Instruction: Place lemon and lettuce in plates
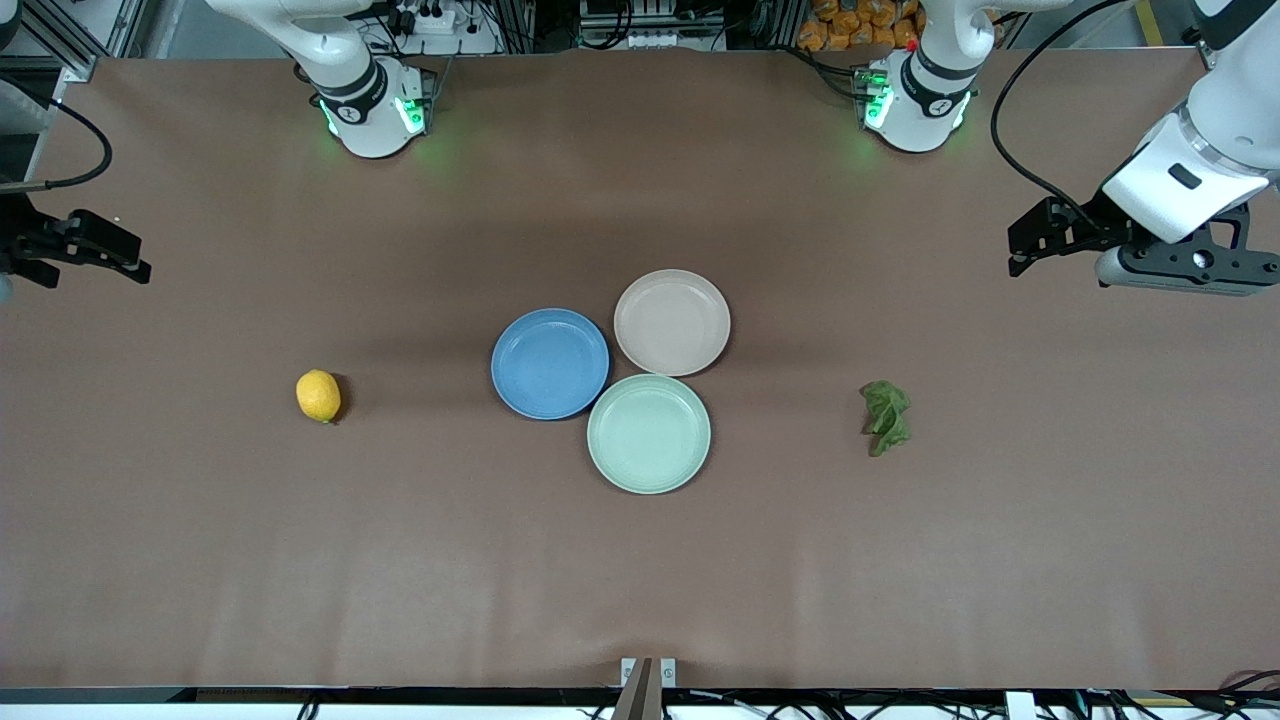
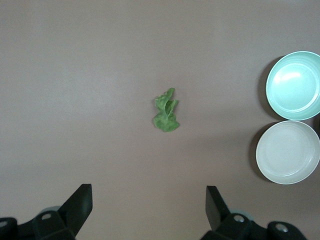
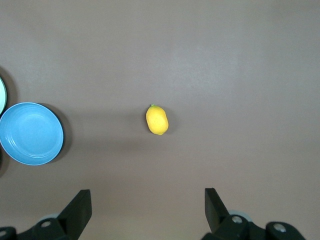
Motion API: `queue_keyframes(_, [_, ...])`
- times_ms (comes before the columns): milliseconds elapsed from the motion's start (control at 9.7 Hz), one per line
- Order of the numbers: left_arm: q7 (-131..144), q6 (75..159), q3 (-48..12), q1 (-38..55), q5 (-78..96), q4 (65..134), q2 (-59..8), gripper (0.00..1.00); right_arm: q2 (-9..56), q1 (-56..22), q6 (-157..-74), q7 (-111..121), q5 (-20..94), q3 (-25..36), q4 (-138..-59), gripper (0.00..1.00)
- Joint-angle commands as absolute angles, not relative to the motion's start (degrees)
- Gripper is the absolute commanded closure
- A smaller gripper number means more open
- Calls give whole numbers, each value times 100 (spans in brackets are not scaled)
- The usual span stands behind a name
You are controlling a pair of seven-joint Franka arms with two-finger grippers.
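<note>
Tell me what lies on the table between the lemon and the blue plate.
Nothing: in the front view only bare brown table separates the lemon from the blue plate.

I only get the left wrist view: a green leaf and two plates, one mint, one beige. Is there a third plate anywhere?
Observer: Yes, a blue plate sits beside both, toward the right arm's end of the table.
Operator: And where's the lemon?
Observer: The lemon lies on the table, farther toward the right arm's end than the blue plate, and in no plate.
Operator: Is there a second claw?
Observer: Yes, the right claw hangs open and empty over the table at that end, as your left claw does at the left arm's end.
</note>
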State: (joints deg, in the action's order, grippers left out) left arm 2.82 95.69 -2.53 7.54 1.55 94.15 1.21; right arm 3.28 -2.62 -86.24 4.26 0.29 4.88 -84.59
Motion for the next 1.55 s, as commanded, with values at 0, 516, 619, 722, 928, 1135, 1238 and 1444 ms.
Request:
queue_keyframes(0, [132,9510,-272,747,229,9387,202,0,334,-211,-8613,343,-62,431,-8429,0])
queue_keyframes(516, [132,9510,-281,756,229,9387,193,0,334,-211,-8613,343,-53,431,-8429,0])
queue_keyframes(619, [132,9510,-281,756,229,9387,176,0,334,-202,-8613,343,-53,431,-8429,0])
queue_keyframes(722, [132,9510,-281,756,229,9387,176,0,334,-202,-8613,343,-53,431,-8429,0])
queue_keyframes(928, [132,9492,-307,756,229,9387,193,0,334,-202,-8613,334,-53,431,-8429,0])
queue_keyframes(1135, [237,9431,-456,756,229,9378,202,0,334,-202,-8604,343,-53,431,-8429,0])
queue_keyframes(1238, [229,9431,-474,712,220,9378,185,0,334,-202,-8604,343,-53,431,-8429,0])
queue_keyframes(1444, [220,9457,-475,703,220,9369,141,0,334,-193,-8604,343,-44,431,-8429,0])
